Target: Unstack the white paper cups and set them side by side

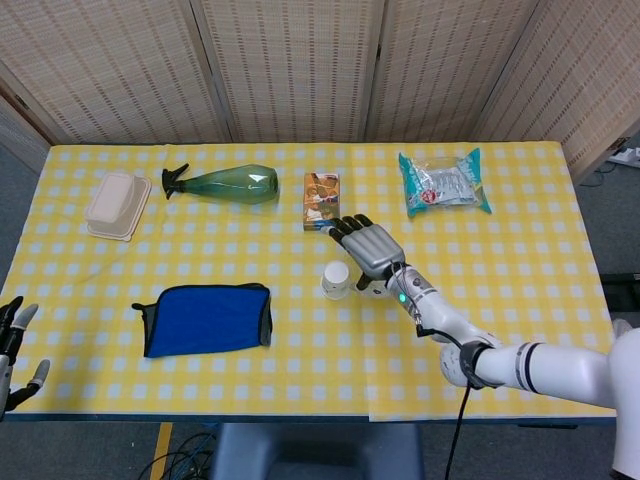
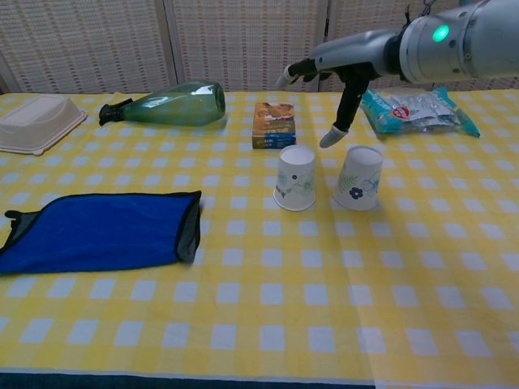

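Cups: left cup (image 2: pixel 295 177) and right cup (image 2: pixel 358 177) stand upside down near each other mid-table, beside the snack box (image 2: pixel 273 124) | step: we judge release done; we should lift clear without clipping either | right hand (image 2: pixel 336 77) above them, fingers apart, empty | left hand (image 1: pixel 14 345) at table edge, fingers spread, empty
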You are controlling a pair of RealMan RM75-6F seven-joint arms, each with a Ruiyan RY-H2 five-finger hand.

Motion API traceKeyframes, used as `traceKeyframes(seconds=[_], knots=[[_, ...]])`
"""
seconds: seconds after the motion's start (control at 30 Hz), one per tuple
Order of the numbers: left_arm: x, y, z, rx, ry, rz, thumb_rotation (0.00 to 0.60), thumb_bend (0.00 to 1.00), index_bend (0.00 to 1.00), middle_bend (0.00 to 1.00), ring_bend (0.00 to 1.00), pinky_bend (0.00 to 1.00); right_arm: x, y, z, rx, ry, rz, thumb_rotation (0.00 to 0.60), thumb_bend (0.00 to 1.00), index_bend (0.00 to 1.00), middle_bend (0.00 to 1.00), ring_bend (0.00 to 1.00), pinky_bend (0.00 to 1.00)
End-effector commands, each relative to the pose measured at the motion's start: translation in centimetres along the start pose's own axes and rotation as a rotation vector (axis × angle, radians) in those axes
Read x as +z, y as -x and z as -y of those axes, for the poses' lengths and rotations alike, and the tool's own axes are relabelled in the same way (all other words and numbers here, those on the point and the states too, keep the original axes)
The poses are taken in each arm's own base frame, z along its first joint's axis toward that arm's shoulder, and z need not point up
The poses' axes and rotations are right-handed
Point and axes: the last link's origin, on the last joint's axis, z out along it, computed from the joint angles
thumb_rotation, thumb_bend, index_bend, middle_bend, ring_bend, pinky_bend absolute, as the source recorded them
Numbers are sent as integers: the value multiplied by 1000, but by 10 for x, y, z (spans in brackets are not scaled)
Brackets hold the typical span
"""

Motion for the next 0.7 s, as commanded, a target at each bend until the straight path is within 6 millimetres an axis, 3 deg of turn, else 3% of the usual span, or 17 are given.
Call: traceKeyframes(seconds=[0.03, 0.2, 0.33, 0.43, 0.53, 0.7], knots=[[1, 1, -2, 5, -2, -1, 600, 382, 0, 0, 29, 291, -57, -23, -26, -2, 43, -97, 600, 149, 62, 0, 0, 0], [7, -6, -1, 10, 14, -54, 600, 382, 17, 0, 29, 291, -132, -3, -73, -69, 146, -151, 600, 148, 62, 0, 0, 0], [11, 1, 4, 32, -31, 5, 600, 382, 18, 0, 29, 291, -190, 34, -104, -136, 215, -186, 600, 148, 62, 0, 0, 0], [16, 10, 4, 94, -92, 53, 600, 382, 18, 0, 29, 291, -224, 64, -113, -89, 216, -192, 600, 148, 62, 0, 0, 0], [21, 15, -4, 94, -78, 70, 600, 381, 18, 0, 29, 291, -246, 84, -120, -78, 202, -253, 600, 148, 62, 0, 0, 0], [20, 18, -13, 85, -20, 61, 600, 382, 18, 0, 29, 291, -259, 111, -131, -41, 216, -296, 600, 148, 62, 0, 0, 0]])
